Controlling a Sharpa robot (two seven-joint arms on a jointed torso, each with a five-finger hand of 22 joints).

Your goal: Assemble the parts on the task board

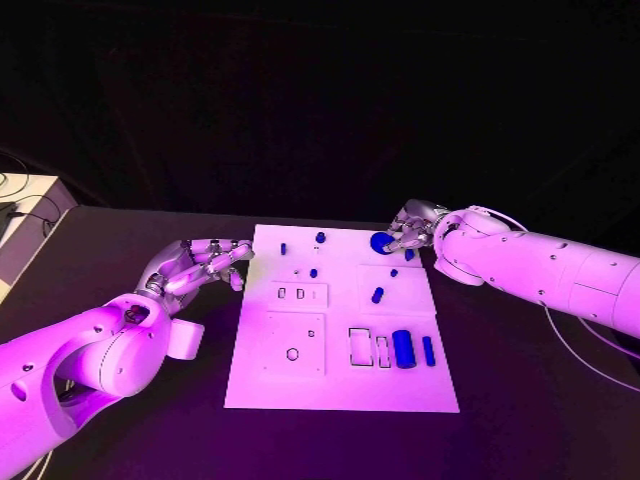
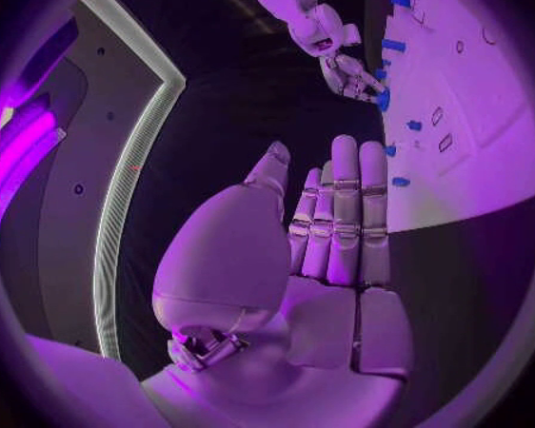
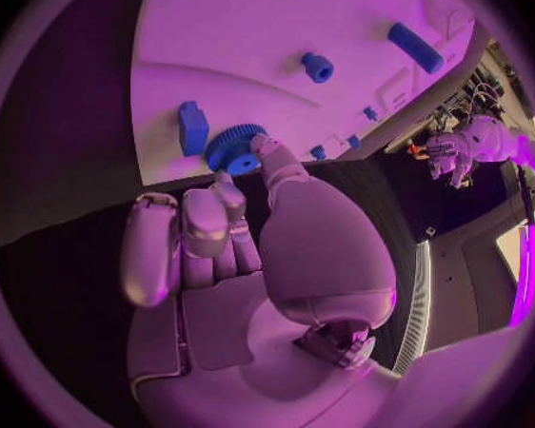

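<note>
Head view: right hand (image 1: 407, 236) fingers touch blue gear (image 1: 381, 241) at board's far-right corner.
Grasp unclear; left hand (image 1: 198, 265) released. Next: seat gear.

A black table (image 1: 536, 400), pale bench (image 1: 10, 225) at its far-left corner

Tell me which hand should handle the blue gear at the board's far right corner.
Right. The right hand already has its fingertips at the blue gear on the task board. The left hand hovers open off the board's opposite edge, holding nothing.
</note>
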